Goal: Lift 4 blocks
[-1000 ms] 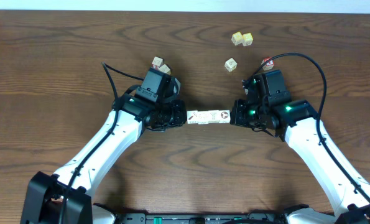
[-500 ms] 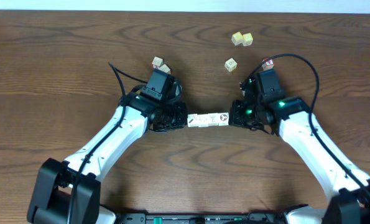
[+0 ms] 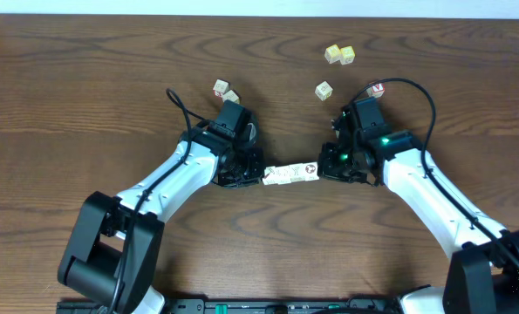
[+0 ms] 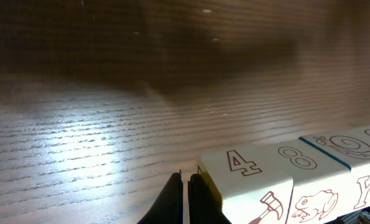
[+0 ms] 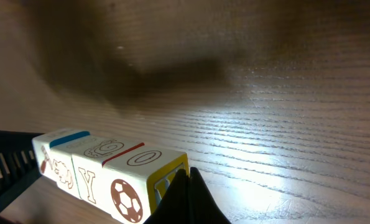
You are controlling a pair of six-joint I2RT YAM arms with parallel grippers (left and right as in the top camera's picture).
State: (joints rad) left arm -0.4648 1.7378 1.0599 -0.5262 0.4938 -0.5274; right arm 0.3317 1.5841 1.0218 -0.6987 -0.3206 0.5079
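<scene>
1. Overhead view: a dark wood-grain counter [image 3: 85, 105]. Two white arms reach in from 7 and 5 o'clock and meet near the centre.
2. The blocks [image 3: 291, 174], four small whitish cubes, lie end to end in one short row. It runs from 9 to 3 o'clock, with its right end tipped slightly toward 2 o'clock.
3. The left gripper [image 3: 257, 173] presses the row's 9 o'clock end and the right gripper [image 3: 325, 167] presses its 3 o'clock end.
4. Only this view shows the loose cubes: two yellowish cubes [image 3: 225, 92] at 11 o'clock of the row, three more [image 3: 332, 54] toward 1 o'clock, and a red-bordered cube [image 3: 376, 88] beside the right arm.
5. Left wrist view: the left gripper [image 4: 186, 183] has its jaws together, touching the end of the blocks [image 4: 259, 180]. Top faces show a 4, an 8 and a brown-outlined snail. Side faces show a hammer, a frog and a Y.
6. Right wrist view: the right gripper [image 5: 188, 180] also has its jaws together against the blocks [image 5: 104, 174]. Its nearest cube has an oval on top, a football on the side and a yellow-edged end.
7. The row may hang just clear of the counter, but the shadow makes this unsure.
</scene>
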